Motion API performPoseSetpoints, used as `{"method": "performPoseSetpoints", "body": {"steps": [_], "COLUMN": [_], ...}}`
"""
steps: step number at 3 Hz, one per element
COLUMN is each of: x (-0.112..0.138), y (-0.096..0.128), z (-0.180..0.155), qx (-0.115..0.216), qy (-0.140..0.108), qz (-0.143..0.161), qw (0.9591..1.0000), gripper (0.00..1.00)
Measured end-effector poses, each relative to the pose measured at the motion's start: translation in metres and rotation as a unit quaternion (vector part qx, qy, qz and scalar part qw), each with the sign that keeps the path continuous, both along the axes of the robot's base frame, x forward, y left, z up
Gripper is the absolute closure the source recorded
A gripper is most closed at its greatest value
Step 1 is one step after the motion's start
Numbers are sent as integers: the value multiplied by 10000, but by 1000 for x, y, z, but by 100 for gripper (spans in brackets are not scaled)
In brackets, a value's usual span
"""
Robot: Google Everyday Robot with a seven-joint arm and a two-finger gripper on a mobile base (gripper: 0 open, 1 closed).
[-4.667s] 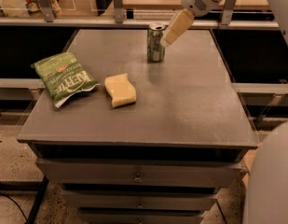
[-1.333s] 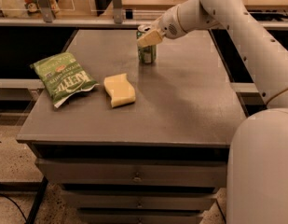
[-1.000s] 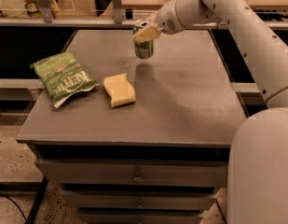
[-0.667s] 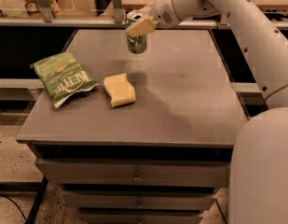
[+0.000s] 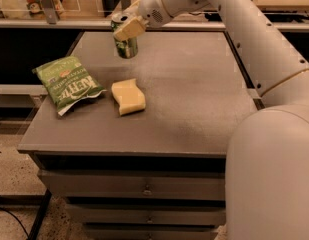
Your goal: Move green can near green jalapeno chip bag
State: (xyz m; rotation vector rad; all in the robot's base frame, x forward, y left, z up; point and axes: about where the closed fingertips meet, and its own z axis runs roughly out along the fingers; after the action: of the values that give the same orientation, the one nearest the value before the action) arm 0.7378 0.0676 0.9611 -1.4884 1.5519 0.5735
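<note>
Note that the gripper [image 5: 125, 31] grips the can [image 5: 126, 47] near its top. The fingers [image 5: 130, 28] are clamped around the can's sides, below the rim, which keeps the can upright for carrying over the table [image 5: 194, 94]. The body of the can shows below the fingers. The can is at the far side of the table, well apart from the chip bag [image 5: 68, 83]. A yellow block [image 5: 128, 96] lies just beside the bag.

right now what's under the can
Only bare table shows beneath the can, which the gripper clamps near its top. The can's underside is hidden.
</note>
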Motion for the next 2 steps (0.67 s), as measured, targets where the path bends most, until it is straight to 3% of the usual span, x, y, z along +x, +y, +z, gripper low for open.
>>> {"method": "performPoseSetpoints", "body": {"steps": [1, 2], "x": [-4, -7], "y": [24, 45], "z": [-6, -19], "qx": [-136, -219], "qy": [21, 107], "qz": [275, 552], "qw": [9995, 9982], "gripper": [75, 57]}}
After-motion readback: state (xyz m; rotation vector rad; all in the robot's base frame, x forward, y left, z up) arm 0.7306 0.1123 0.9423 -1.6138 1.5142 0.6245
